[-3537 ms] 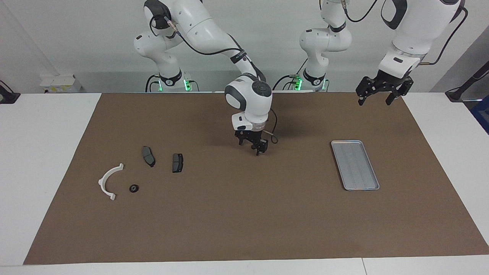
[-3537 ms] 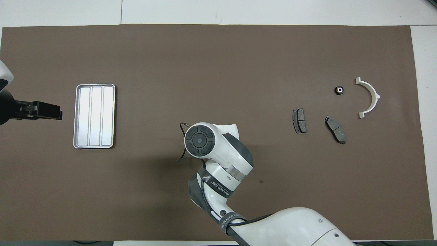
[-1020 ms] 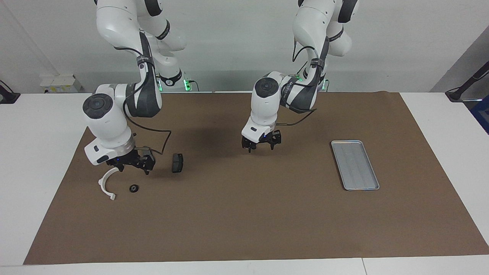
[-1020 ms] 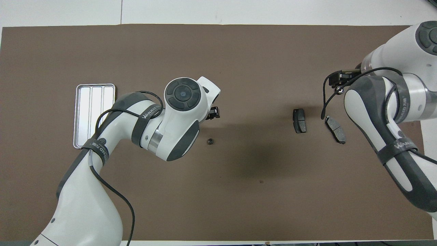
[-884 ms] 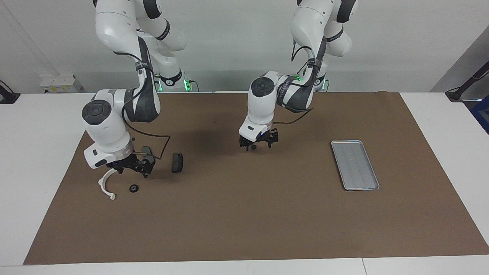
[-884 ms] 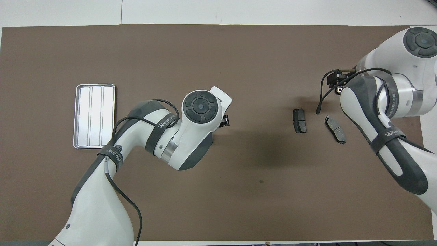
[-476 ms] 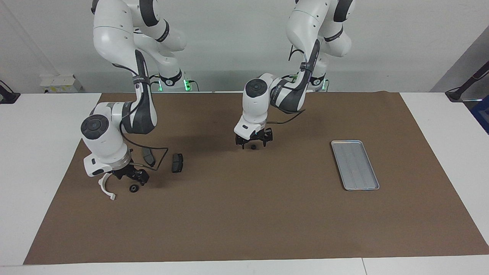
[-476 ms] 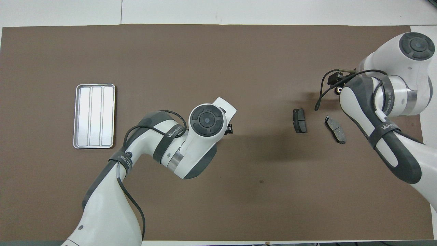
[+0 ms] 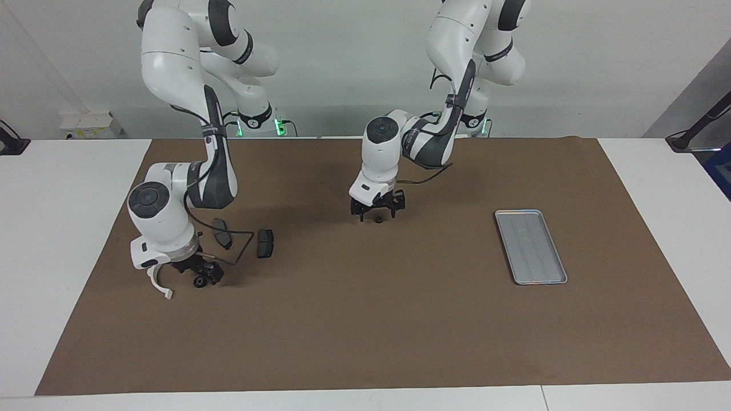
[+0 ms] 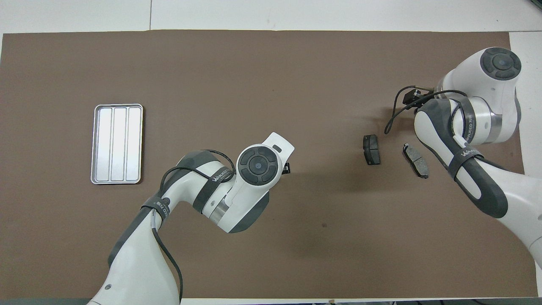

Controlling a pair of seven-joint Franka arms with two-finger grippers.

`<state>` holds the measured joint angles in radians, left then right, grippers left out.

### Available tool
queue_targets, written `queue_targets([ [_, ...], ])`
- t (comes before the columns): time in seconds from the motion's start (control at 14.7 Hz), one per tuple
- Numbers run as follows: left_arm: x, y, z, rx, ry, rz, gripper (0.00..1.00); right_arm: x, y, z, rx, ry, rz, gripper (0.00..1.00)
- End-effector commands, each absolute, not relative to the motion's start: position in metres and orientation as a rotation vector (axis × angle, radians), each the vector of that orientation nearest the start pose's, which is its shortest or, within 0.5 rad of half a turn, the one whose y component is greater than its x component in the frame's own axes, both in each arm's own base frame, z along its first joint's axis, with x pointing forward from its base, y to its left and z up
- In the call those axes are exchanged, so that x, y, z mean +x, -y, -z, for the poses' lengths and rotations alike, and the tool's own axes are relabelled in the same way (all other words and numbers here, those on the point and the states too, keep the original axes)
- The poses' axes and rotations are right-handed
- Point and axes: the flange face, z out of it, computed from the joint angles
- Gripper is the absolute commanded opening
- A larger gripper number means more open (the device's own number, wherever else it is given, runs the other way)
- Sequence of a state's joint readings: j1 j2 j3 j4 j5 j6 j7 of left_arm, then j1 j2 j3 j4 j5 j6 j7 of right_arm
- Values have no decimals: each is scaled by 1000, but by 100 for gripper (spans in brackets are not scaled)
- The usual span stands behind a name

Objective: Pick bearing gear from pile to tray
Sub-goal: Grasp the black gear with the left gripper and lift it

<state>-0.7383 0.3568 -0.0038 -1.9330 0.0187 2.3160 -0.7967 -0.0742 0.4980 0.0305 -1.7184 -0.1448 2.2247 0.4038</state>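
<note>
A small black bearing gear point(image 9: 199, 281) lies on the brown mat beside the white arc point(image 9: 158, 287) of the pile. My right gripper point(image 9: 200, 275) is low over it, open, with a finger on either side. A second small black round piece point(image 9: 377, 219) lies mid-mat. My left gripper point(image 9: 377, 214) is open just above it and straddles it. The silver tray point(image 9: 531, 246) point(image 10: 117, 144) sits empty toward the left arm's end. In the overhead view both round pieces and the arc are hidden under the arms.
Two dark brake pads point(image 9: 221, 233) point(image 9: 265, 243) lie a little nearer to the robots than the arc; overhead they are visible point(image 10: 371, 149) point(image 10: 416, 160). The right arm's cable hangs over one pad. The brown mat point(image 9: 365, 331) covers most of the white table.
Over the last second the right gripper came down onto the bearing gear by the arc. The left gripper sank over the mid-mat piece. Both stayed open.
</note>
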Motion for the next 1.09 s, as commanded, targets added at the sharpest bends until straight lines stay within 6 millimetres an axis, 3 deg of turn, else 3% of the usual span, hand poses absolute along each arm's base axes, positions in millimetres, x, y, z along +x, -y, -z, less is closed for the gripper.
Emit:
queue_targets([
  [0.0, 450, 408, -309, -3152, 75, 82, 100, 672, 44, -294, -3179, -620, 82, 97],
  [0.34, 450, 405, -306, -3152, 72, 82, 98, 671, 44, -291, -3178, -619, 82, 91],
  [0.54, 450, 405, -306, -3152, 68, 82, 84, 671, 45, -287, -3173, -627, 76, 89],
  [0.75, 450, 405, -306, -3152, 70, 82, 77, 671, 45, -283, -3170, -626, 82, 89],
  [1.02, 450, 405, -306, -3152, 77, 82, 46, 672, 45, -277, -3168, -624, 87, 88],
])
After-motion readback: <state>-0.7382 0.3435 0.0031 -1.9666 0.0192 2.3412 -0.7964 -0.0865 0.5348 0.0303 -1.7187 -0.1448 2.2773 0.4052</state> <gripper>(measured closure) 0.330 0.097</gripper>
